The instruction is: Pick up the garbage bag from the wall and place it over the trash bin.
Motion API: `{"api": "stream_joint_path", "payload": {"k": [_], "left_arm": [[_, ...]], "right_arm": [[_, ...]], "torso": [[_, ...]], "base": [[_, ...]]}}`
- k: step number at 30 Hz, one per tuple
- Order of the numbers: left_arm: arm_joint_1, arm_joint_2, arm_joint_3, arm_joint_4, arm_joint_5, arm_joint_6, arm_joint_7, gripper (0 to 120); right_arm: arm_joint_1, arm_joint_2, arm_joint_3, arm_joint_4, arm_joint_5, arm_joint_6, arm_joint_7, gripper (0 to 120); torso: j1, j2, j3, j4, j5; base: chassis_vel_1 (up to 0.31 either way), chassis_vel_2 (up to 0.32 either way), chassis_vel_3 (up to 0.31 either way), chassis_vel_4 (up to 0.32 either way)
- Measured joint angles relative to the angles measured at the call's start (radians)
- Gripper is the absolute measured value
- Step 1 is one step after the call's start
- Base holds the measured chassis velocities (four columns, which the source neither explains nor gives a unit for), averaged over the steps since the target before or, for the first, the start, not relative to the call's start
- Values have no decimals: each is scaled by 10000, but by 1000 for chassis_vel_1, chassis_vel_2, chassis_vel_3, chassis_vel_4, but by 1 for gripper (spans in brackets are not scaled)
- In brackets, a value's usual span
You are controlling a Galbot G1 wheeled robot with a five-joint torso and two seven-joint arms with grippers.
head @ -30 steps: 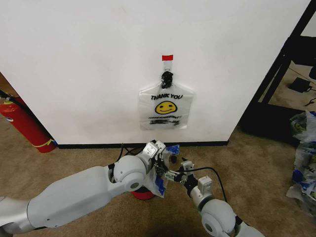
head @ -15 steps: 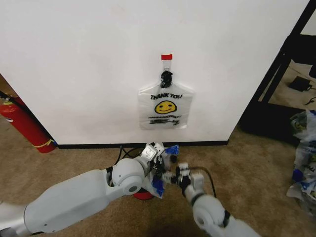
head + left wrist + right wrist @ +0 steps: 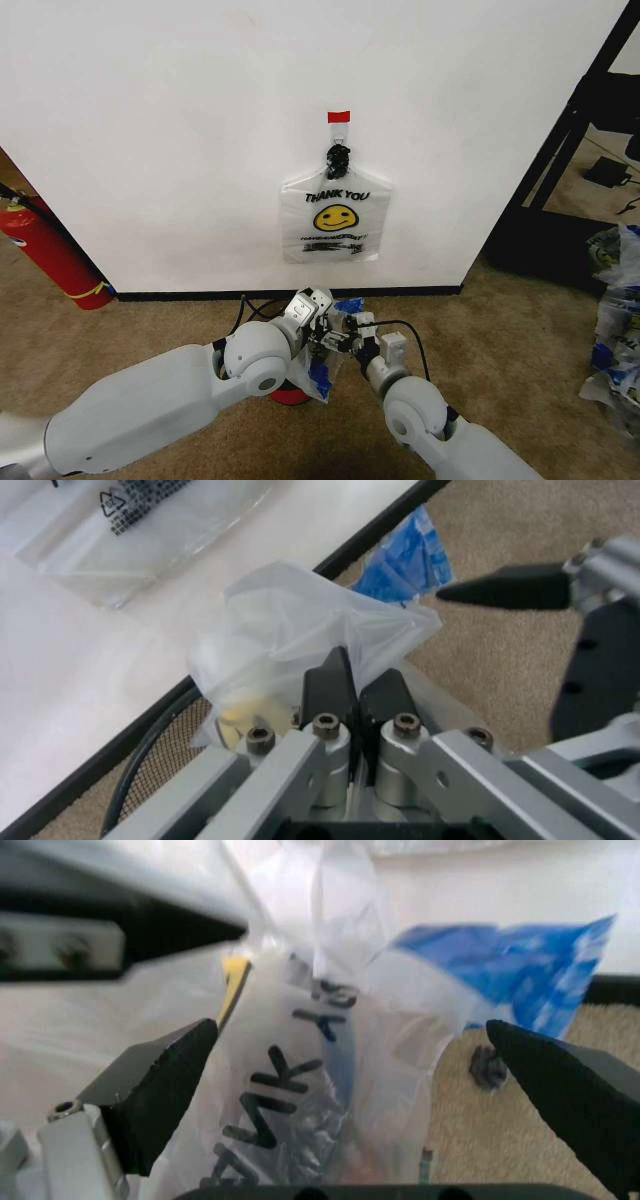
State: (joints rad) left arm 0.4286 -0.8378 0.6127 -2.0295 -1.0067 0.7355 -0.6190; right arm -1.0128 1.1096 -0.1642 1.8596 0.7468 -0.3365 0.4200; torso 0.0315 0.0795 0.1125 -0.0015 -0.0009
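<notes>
As your right pincer (image 3: 345, 335), fingers apart, closes in, your left pincer (image 3: 355, 694) stays clamped on the garbage bag (image 3: 300, 641).

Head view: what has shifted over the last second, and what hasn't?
The right tool has pushed forward to the garbage bag, its open fingers now straddling the plastic. The left tool stays shut on the bag above the trash bin. The spare bag on the wall is unchanged.

Glossy white rounded arm shells, grey joint discs, silver screwed left tool (image 3: 352, 694) brackets, black wedge fingertips (image 3: 160, 1080), black cable
</notes>
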Motion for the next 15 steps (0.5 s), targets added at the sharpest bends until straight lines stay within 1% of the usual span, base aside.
{"api": "stream_joint_path", "payload": {"k": [4, 12, 15], "left_arm": [[103, 43, -125, -41, -2, 0, -4, 0], [171, 78, -194, -53, -1, 0, 1, 0], [217, 94, -209, -109, -2, -1, 4, 0]], "right_arm": [[223, 61, -137, -229, 389, -313, 198, 100], [402, 132, -258, -327, 805, -529, 399, 100], [659, 290, -362, -488, 1242, -831, 678, 100]], "torso": [[0, 0, 0, 0, 0], [0, 0, 0, 0, 0], [0, 0, 0, 0, 0]], "base": [[0, 0, 0, 0], [0, 0, 0, 0], [0, 0, 0, 0]]}}
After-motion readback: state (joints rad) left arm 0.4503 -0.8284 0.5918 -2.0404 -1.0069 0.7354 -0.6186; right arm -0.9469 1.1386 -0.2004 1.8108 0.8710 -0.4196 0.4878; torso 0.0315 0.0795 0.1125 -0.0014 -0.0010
